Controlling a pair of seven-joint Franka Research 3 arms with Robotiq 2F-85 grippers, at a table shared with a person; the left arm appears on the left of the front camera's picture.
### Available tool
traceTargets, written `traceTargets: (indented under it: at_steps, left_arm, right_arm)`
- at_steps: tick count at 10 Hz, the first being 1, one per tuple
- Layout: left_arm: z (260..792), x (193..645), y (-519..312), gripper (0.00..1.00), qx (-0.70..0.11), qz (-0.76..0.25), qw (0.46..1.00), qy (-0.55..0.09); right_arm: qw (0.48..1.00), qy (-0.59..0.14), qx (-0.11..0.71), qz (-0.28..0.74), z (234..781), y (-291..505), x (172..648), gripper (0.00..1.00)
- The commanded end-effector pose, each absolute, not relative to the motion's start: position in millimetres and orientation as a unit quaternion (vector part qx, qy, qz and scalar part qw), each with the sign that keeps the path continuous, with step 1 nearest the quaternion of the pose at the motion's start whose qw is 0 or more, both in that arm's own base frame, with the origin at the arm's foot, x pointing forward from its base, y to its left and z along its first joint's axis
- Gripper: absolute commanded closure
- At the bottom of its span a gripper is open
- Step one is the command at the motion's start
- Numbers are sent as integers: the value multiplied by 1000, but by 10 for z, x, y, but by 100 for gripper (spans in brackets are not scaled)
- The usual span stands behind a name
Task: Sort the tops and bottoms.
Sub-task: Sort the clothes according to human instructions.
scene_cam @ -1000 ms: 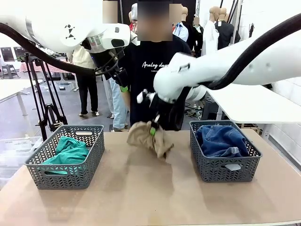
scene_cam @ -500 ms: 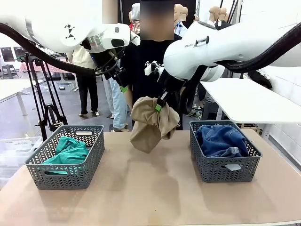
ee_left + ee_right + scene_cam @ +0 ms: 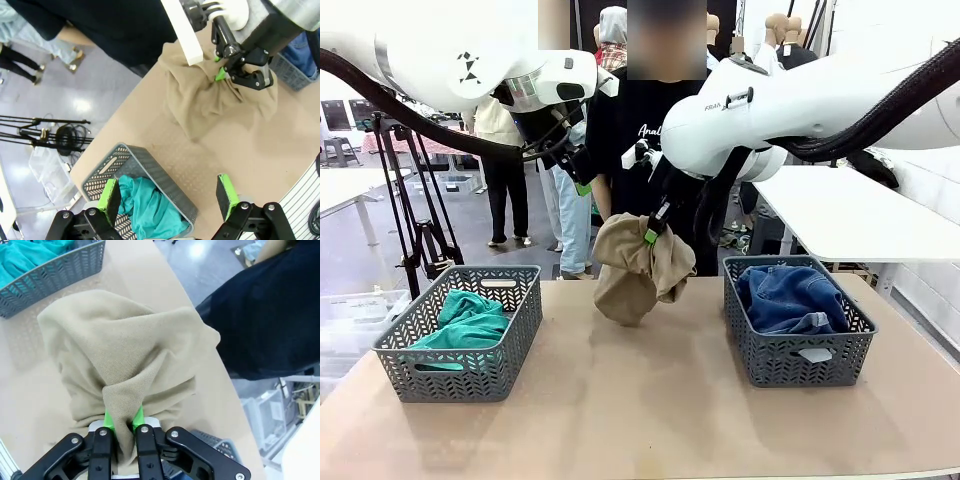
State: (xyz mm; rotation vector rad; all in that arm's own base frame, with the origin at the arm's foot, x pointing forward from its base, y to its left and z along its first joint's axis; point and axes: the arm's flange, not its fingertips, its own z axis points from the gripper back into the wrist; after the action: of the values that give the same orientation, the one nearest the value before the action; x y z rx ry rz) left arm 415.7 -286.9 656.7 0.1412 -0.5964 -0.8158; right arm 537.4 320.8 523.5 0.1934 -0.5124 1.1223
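Tan top (image 3: 638,268) hangs bunched over the middle of the table (image 3: 620,410), clear of the surface, between the two baskets. Right gripper (image 3: 652,232) has its jaws pinched nearly shut on a fold at the top of the cloth; right wrist view shows the green pads squeezing that fold (image 3: 122,420). Left of the tan top: grey basket (image 3: 460,375) with the teal shirt (image 3: 468,318) in it. Right of the tan top: second grey basket (image 3: 798,362) holding blue denim shorts (image 3: 790,298). Left gripper (image 3: 582,185) sits up and to the left of the tan top, jaws wide open, holding nothing. Person in black shirt (image 3: 640,130) stands just beyond the tan top at the far table edge.

Step looks like carrying the tan top to the teal basket. To do it well: keep the hem above the basket rim, centre over the teal shirt, then let go so nothing drapes over the wall. Left arm should stay clear of the path.
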Motion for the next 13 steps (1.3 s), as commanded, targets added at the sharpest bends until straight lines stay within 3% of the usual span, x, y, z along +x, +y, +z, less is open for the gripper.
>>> traceTargets:
  at_steps: [1,13]
  left_arm:
    - [6579,4161,-2850,1,67,-389,872,-289]
    - [6579,4161,-2850,1,67,-389,872,-289]
  right_arm:
    - [807,-245,90,529,5277,3192,5397,100]
    - [807,-245,90,529,5277,3192,5397,100]
